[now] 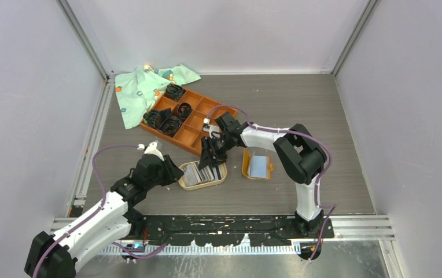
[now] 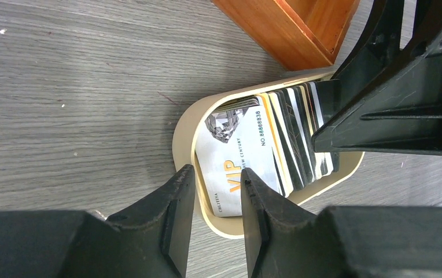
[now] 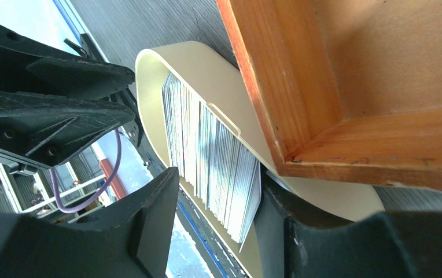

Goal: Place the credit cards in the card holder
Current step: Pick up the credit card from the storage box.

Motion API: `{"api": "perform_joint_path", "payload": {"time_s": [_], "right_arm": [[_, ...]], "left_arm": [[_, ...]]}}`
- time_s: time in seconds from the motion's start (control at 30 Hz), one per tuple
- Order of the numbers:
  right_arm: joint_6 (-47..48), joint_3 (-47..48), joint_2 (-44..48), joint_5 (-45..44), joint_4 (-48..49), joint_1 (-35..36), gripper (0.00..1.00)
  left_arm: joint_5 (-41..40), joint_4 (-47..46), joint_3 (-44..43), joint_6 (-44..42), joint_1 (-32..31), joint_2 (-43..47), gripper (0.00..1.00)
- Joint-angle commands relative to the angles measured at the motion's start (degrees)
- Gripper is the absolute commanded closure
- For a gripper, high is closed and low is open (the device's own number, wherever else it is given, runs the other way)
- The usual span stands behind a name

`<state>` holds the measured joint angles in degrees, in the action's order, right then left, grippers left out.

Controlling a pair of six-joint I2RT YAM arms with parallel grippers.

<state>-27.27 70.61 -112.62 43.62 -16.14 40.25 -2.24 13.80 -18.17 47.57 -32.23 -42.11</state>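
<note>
Your surface (image 1: pixel 299 104): grey wood-grain, pale walls (image 1: pixel 33 87); credit cards (image 1: pixel 201 172) in tan dish (image 1: pixel 202 186), card holder (image 1: pixel 258 166) open near; left pincer (image 2: pixel 217 171) apart astride dish rim; right pincer (image 3: pixel 218 191) around cards, grip unclear.

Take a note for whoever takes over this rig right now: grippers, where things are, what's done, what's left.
Left gripper: open, astride the rim of the oval dish.
Right gripper: open, jaws either side of the credit cards stacked in that dish.
Card holder: lying open on the table, right of the dish.
Done: no card gripped or lifted out.
Left: move the cards into the holder.
</note>
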Motion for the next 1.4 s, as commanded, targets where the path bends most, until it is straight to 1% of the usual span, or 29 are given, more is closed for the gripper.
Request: {"api": "perform_joint_path", "payload": {"time_s": [0.0,0.3,0.43,0.57,0.63,0.73,0.87,1.03,1.07,1.27,1.37], "right_arm": [[1.49,1.61,2.54,1.12,-1.13,-0.73,0.46],[2.13,0.9,3.73,0.38,-1.88,-2.6,0.49],[2.37,0.6,4.28,0.22,-2.08,-3.32,0.53],[2.85,0.36,4.67,-0.36,-2.34,-3.68,0.54],[3.13,0.45,4.77,-0.98,-2.8,-3.79,0.58],[4.06,0.58,4.88,-2.12,-3.48,-3.81,0.66],[4.95,0.98,4.94,-3.94,-4.69,-3.85,0.7],[5.87,1.11,5.84,-5.35,-5.36,-4.02,0.72],[6.06,1.07,6.04,-5.35,-5.41,-4.08,0.72],[7.01,1.24,6.61,-6.31,-6.28,-4.54,0.75],[7.51,1.37,6.85,-7.15,-6.75,-4.48,0.82]], "left_arm": [[1.57,-1.88,-1.33,-0.42,-0.27,1.64,0.64],[1.78,-1.89,-1.64,-0.73,-0.24,2.05,0.65],[1.95,-2.08,-1.69,-0.81,-0.24,1.99,0.64],[1.98,-2.29,-1.6,-0.86,-0.28,1.82,0.65],[1.98,-2.25,-1.52,-0.84,-0.25,1.93,0.65],[2.02,-2.16,-1.44,-0.81,-0.25,2.29,0.65],[1.98,-1.87,-1.42,-0.81,-0.24,3.17,0.65],[1.98,-1.55,-1.34,-0.9,-0.28,4.24,0.65],[3.37,-1.65,-1.34,-0.89,-0.23,4.38,0.65],[4.22,-2.01,-1.16,-0.81,-0.28,4.94,0.65],[4.51,-2.27,-1.07,-0.81,-0.29,5.3,0.65]]}}
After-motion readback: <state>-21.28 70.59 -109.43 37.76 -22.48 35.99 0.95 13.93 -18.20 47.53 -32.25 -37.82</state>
